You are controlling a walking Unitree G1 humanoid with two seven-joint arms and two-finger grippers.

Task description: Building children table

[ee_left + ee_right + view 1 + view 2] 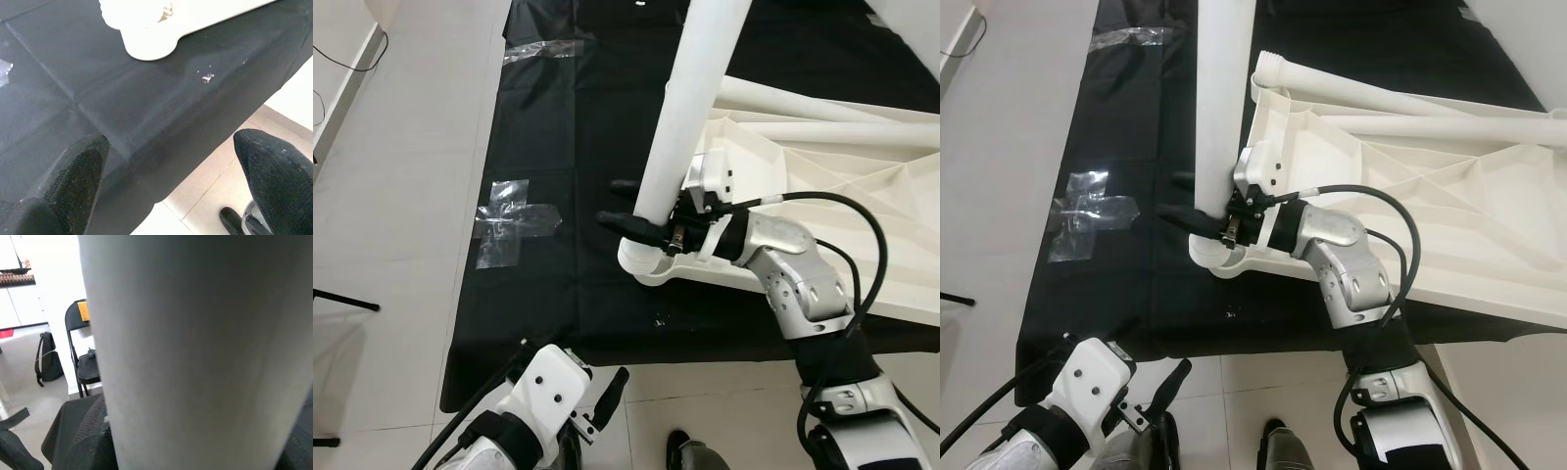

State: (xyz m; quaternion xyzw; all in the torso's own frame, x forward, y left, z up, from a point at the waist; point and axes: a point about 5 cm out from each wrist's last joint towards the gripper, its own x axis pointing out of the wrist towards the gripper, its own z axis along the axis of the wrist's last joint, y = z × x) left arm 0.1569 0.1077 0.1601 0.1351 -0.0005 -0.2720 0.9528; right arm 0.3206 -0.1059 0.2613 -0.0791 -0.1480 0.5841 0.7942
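An upturned white plastic table top (862,196) lies on a black cloth (568,127). A white tubular leg (690,98) is held upright just over the near left corner socket (646,266). My right gripper (631,204) is shut on this leg just above the socket, one black finger on each side. In the right wrist view the leg (195,347) is pressed close between the dark pads. My left gripper (171,181) hangs low at the cloth's near edge, open and holding nothing, with the socket (146,39) some way ahead of it.
Two more white legs (1400,98) lie across the far side of the table top. Clear tape (509,220) sticks to the cloth at the left. Pale tiled floor (391,196) borders the cloth. A black folding chair (80,347) and a backpack (46,364) stand by a wall.
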